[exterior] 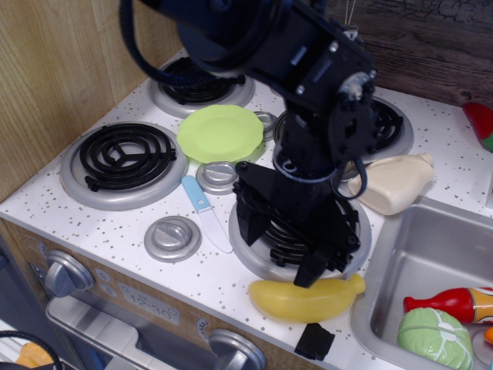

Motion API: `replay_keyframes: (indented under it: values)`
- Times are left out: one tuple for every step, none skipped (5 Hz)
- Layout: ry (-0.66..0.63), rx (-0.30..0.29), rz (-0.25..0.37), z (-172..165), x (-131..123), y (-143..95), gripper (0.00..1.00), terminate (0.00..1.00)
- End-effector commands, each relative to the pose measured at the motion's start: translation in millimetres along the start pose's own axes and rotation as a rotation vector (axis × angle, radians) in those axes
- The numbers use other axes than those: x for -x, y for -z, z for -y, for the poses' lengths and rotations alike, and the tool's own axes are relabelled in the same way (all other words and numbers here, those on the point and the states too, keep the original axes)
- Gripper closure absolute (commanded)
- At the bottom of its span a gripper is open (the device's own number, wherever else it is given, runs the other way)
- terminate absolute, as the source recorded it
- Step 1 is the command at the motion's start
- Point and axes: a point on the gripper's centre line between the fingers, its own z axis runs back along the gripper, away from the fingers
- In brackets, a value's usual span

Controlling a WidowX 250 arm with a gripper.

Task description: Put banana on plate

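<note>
The plate (220,132) lies between the burners at the back left with nothing on it, and at the far right the sink (431,231) holds a red bottle (454,302) and a green cabbage toy (437,337). The banana (306,299) lies at the front edge of the counter, beside the sink. The arm reaches down from the top, and its gripper (282,249) hangs with fingers spread, just over the banana, one fingertip (308,271) very near it.

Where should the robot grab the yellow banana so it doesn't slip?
Best guess: around its fat middle, coming straight down from above. The banana lies flat along the counter's front edge, knob end to the right, so the open gripper just behind it could close front-to-back across the narrow width.
</note>
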Motion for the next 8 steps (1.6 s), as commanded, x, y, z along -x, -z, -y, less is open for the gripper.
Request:
replay_keyframes:
  values:
    - [0.026,0.019,0.051,9.8,-3.7,-1.2,0.00,0.00]
    - [0.025,0.022,0.038,16.6,-2.7,4.7,0.00,0.00]
    - [0.026,0.015,0.042,22.6,-1.0,12.7,0.00,0.00]
    - [0.030,0.027,0.044,24.7,0.7,19.6,0.00,0.00]
    - [0.014,0.037,0.067,27.3,4.0,32.5,0.00,0.00]
    - [-0.011,0.063,0.089,27.5,7.4,44.8,0.00,0.00]
    - [-0.082,0.089,0.076,30.3,7.2,48.7,1.00,0.00]
    - [-0.108,0.097,0.043,26.5,5.0,37.3,1.00,0.00]
